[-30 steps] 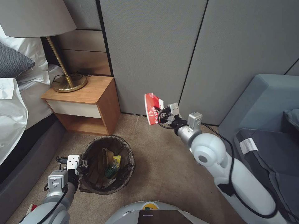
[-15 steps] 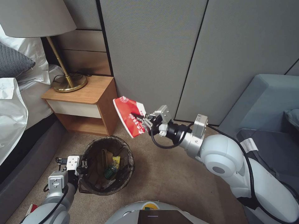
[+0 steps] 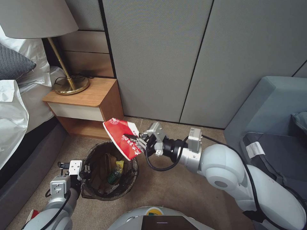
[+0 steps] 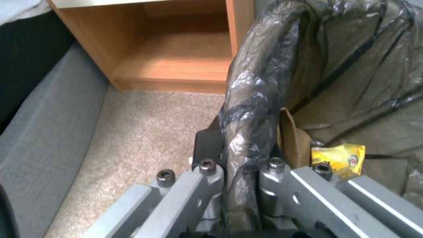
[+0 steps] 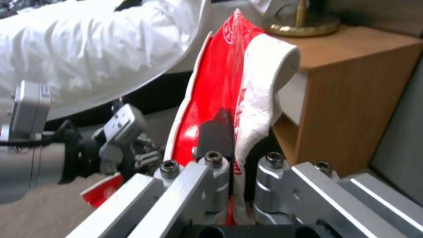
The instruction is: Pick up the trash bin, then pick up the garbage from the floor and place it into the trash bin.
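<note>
The right claw is pinched tight on a flat red cup, right above the bin's far rim. The left claw squeezes the bin's left rim, over the carpet.

Glossy red-and-white paper on the crushed cup, creased and shiny where the right claw pinches it with brushed-metal links and dark pads. The bin wears a thin crinkled dark plastic bag, glinting in folds, clamped by the left claw, bare grey metal with black bolts. Inside: matt brown paper bag, shiny yellow wrapper. Floor is rough short-pile carpet. Nightstand smooth wood veneer. Arm shells glossy white plastic.
</note>
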{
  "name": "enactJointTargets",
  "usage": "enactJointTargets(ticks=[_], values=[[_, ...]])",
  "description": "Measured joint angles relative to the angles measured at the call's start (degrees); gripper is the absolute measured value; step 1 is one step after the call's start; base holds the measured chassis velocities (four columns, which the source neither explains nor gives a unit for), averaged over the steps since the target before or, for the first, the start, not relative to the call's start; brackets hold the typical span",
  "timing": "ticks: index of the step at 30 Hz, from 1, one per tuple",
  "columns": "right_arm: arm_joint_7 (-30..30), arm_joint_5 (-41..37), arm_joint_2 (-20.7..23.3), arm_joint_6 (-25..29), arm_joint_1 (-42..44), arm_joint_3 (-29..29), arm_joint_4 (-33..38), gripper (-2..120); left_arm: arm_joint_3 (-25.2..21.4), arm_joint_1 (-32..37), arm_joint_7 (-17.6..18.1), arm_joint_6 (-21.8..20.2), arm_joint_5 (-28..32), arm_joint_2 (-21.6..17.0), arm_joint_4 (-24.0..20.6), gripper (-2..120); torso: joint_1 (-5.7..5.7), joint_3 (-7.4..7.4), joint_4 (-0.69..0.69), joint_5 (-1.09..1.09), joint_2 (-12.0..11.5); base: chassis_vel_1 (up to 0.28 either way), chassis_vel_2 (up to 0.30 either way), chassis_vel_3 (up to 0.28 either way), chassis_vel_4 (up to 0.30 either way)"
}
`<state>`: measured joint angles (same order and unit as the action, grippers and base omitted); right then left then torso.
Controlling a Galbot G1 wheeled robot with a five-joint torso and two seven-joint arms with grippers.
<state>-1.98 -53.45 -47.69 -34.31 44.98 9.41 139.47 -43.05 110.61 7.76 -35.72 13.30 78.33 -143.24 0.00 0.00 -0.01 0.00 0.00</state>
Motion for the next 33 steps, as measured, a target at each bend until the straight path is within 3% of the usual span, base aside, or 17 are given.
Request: enactJointTargets(ticks=[15,25,28,33], values=[[-3.3,2.4,-1.8,-2.5,-2.9,9.2,-3.0,0,0.3,-0.1,-0.1,0.0,-0.6,0.7,0.0,4,0.00,0.00,0.01,-0.01,0.0,0.000,0.000,0.000,0.000],[-4.5,5.4,-2.8,-3.0,-2.7,12.0,-4.9,0,0.2,-0.1,-0.1,0.1,-0.7,0.8,0.0,4,0.00,0.00,0.01,-0.01,0.0,0.000,0.000,0.000,0.000],[-4.5,6.0,-3.7,-4.6,-3.1,12.3,-5.4,8,0.1,-0.1,-0.2,0.2,-0.7,0.7,0.0,4,0.00,0.00,0.01,-0.01,0.0,0.000,0.000,0.000,0.000],[-6.5,6.2,-4.4,-5.3,-3.4,12.8,-5.8,30,0.2,-0.2,-0.2,0.2,-0.6,0.6,0.0,4,0.00,0.00,0.01,0.00,0.0,0.000,0.000,0.000,0.000]])
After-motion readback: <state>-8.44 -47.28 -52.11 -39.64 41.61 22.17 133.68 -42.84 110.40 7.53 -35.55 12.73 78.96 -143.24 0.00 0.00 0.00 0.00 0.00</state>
